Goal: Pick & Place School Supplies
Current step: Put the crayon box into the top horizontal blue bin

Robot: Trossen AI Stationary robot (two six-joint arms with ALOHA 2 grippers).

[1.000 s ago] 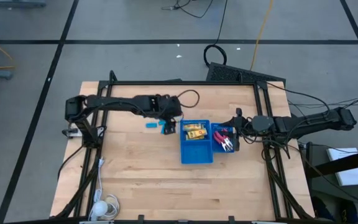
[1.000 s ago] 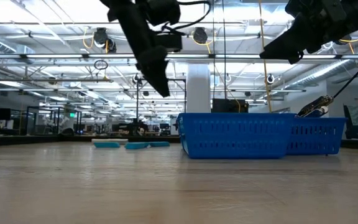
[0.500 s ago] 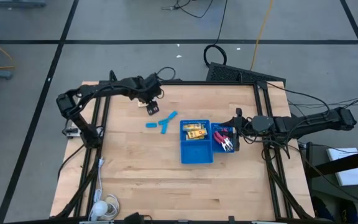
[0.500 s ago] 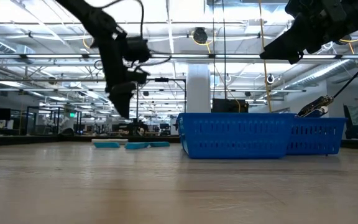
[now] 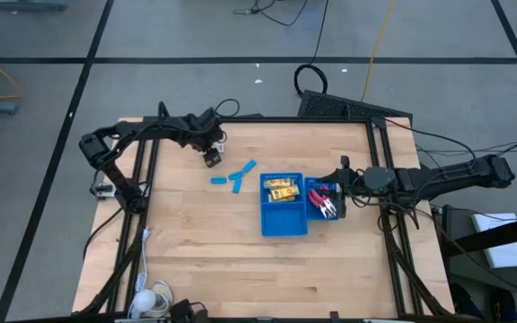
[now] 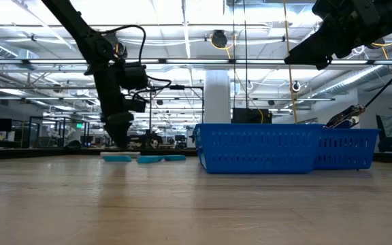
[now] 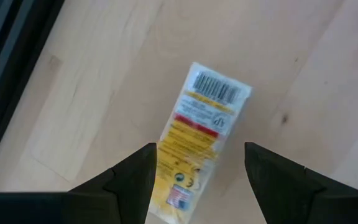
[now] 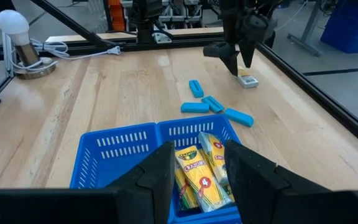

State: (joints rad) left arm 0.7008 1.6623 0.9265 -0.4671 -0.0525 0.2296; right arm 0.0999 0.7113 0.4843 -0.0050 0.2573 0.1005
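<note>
I had the left gripper (image 5: 212, 158) hanging near the far-left part of the counter (image 5: 205, 251), close to the dark frame rail (image 5: 240, 119) along the far edge, with bare wood around it and a wide open stretch toward the near edge. Its fingers (image 7: 132, 180) stood spread, gripping nothing, and a yellow-orange packet (image 7: 197, 134) lay flat on the wood right under them, its barcode end pointing away from the wrist; in the right wrist view the same packet sat just beyond that gripper's tips. The light-blue pieces (image 5: 234, 177) lay loose on the counter between the left gripper and the blue tray (image 5: 284, 222), close to both. More yellow-orange packets (image 5: 282, 190) sat in the tray's left compartment and the red-handled tools (image 5: 323, 201) in its right one. The right gripper (image 5: 341, 187) hovered at the tray's right side, over the red-handled tools, fingers parted and empty. Compared with a second before, my left arm had swung away from the tray's left edge, past the blue pieces, out toward the far-left corner; the right arm had not shifted.
</note>
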